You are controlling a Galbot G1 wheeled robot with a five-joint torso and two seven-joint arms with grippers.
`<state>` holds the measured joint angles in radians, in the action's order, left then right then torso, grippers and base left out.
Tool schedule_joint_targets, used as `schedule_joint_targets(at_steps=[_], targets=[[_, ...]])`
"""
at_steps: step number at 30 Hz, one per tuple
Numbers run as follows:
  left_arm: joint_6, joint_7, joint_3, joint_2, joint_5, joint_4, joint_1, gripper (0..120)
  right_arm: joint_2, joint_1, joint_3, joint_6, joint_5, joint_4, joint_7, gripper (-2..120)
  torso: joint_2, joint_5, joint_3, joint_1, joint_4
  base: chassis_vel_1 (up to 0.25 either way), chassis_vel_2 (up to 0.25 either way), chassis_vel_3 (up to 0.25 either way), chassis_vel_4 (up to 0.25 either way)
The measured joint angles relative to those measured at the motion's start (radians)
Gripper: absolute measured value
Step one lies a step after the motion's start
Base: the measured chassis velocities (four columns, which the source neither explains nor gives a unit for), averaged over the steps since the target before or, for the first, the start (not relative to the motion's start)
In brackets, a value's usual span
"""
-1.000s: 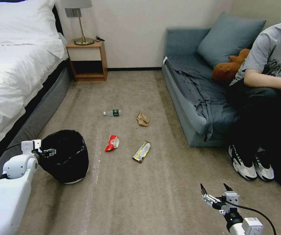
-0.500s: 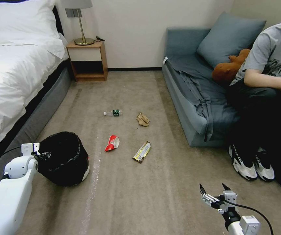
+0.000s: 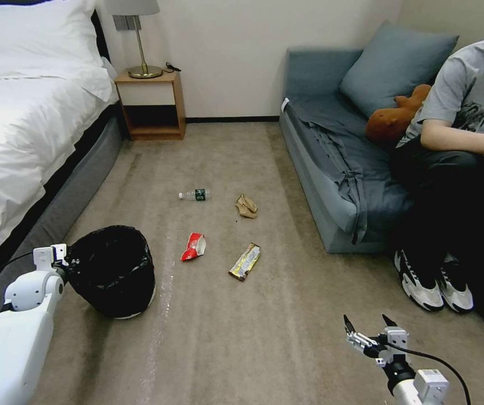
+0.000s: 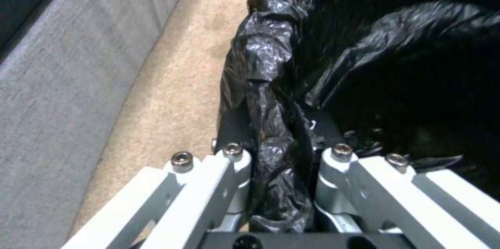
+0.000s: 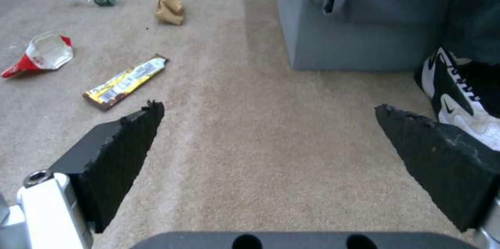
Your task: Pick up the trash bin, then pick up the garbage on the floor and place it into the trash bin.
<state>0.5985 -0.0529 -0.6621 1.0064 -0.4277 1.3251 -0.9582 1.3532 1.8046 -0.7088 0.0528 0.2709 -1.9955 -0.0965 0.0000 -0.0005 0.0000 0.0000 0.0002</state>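
The trash bin (image 3: 113,271) stands on the carpet (image 3: 264,337) close beside the grey bed base (image 3: 56,211), at the robot's left, with the left gripper (image 3: 68,264) clenched on its rim; the left wrist view shows the fingers (image 4: 229,171) pinching a fold of the crinkled black bag liner (image 4: 271,124), one inside and one outside the wall. Ahead on open floor lie the clear bottle (image 3: 195,194) with a green label too small to read, the crumpled brown paper (image 3: 246,206), the red-and-white snack packet (image 3: 193,246) and the long gold-brown wrapper (image 3: 245,261), whose print is illegible. Nothing lies between them and the right gripper (image 3: 368,329), which hovers low at the robot's right with its jaws spread wide and nothing in them. A grey sofa (image 3: 332,169) and a seated person's sneakers (image 3: 430,284) border the right side; a wooden nightstand (image 3: 151,104) with a lamp (image 3: 140,34) stands by the far wall. Half a second ago the bin leaned over towards the bed; now it sits nearly upright again.
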Motion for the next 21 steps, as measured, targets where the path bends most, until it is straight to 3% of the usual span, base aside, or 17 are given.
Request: schedule_joint_targets(at_steps=[11, 21], targets=[[-0.038, -0.003, -0.074, 0.013, -0.013, 0.139, -0.085, 5, 0.002, -0.006, 0.017, 0.001, 0.026, -0.001, 0.009, 100, 0.0, 0.0004, 0.0, 0.0, -0.0003, 0.0, 0.0, 0.0, 0.0], [-0.074, 0.003, -0.134, 0.015, 0.037, 0.241, -0.156, 4, 0.001, -0.017, 0.028, -0.005, 0.036, -0.006, -0.021, 100, 0.0, 0.0004, 0.0, 0.0, -0.0002, 0.0, 0.0, 0.0, 0.0]])
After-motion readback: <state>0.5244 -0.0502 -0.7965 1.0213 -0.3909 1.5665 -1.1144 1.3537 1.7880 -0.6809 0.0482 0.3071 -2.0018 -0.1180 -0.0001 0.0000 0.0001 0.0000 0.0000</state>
